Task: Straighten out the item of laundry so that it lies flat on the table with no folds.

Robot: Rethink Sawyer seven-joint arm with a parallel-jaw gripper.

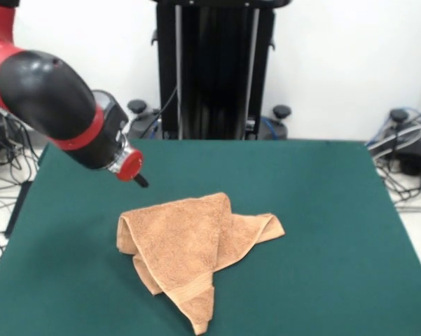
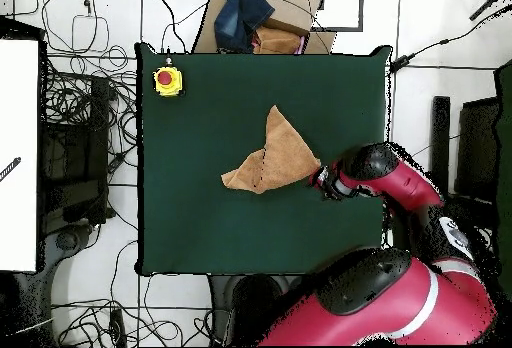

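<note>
Your gripper (image 1: 141,180) showed only as a small dark tip below a red disc at the end of the arm (image 1: 52,94); you couldn't tell if it was spread or pressed together. It held nothing that could be seen. In the front view it hung above the table, up and left of the towel, apart from it. In the overhead view the gripper (image 2: 322,179) sat just beside the towel's edge; contact couldn't be judged there.

The arm was glossy red and black, with rounded bulky housings and a red ring at the wrist.

The towel (image 1: 189,245) was light orange-tan terry with a nubby pile. It lay crumpled near the middle of the table, not flat: several layers were folded over each other into a rough triangle, one pointed corner reached toward the near edge, and a flap stuck out to the right. A woven band ran along the low corner. From overhead the towel (image 2: 272,156) looked like a bent wedge with a tip pointing away from the robot's base.

The table (image 1: 322,231) had a dark green, matte, cloth-like top, rectangular and much wider than the towel. A yellow box with a red button (image 2: 167,80) sat on one corner.

Around it you had a white floor, tangled black cables (image 2: 75,114), a black upright column (image 1: 214,70) and a cardboard box with dark cloth (image 2: 255,19) past the far edge.
</note>
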